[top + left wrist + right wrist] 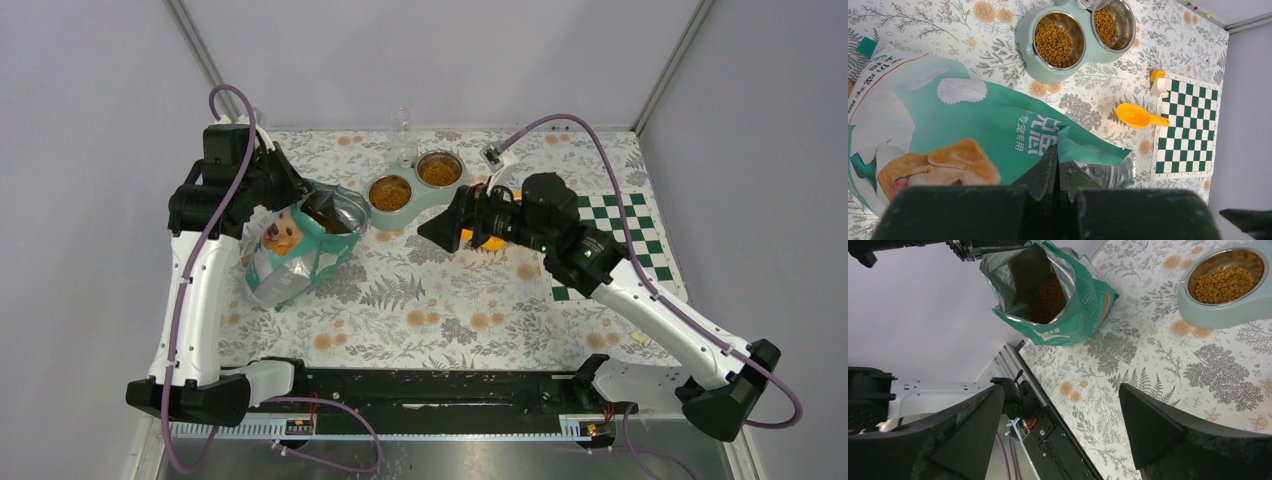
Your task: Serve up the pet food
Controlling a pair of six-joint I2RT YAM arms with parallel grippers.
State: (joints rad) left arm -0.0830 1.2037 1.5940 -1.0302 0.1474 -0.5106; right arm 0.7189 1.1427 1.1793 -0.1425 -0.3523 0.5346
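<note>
Brown pet food kibble fills both steel bowls (390, 191) (438, 170) of a teal feeder (1023, 40); more lies inside the open teal-and-white bag (1048, 297). In the left wrist view the kibble shows in both bowls (1053, 44). My left gripper (305, 200) (1058, 160) is shut on the bag's rim (1088, 150) and holds its mouth open. My right gripper (440, 230) (1060, 390) is open and empty, above the mat just in front of the feeder. The orange scoop (1138, 116) lies empty on the mat, mostly hidden under my right wrist in the top view (490, 241).
A green-and-white checkerboard mat (620, 240) lies at the right, with a small white-and-yellow block (1159, 84) at its far corner. A clear bottle (403, 135) stands behind the feeder. The bag (300, 250) leans on the floral mat at the left.
</note>
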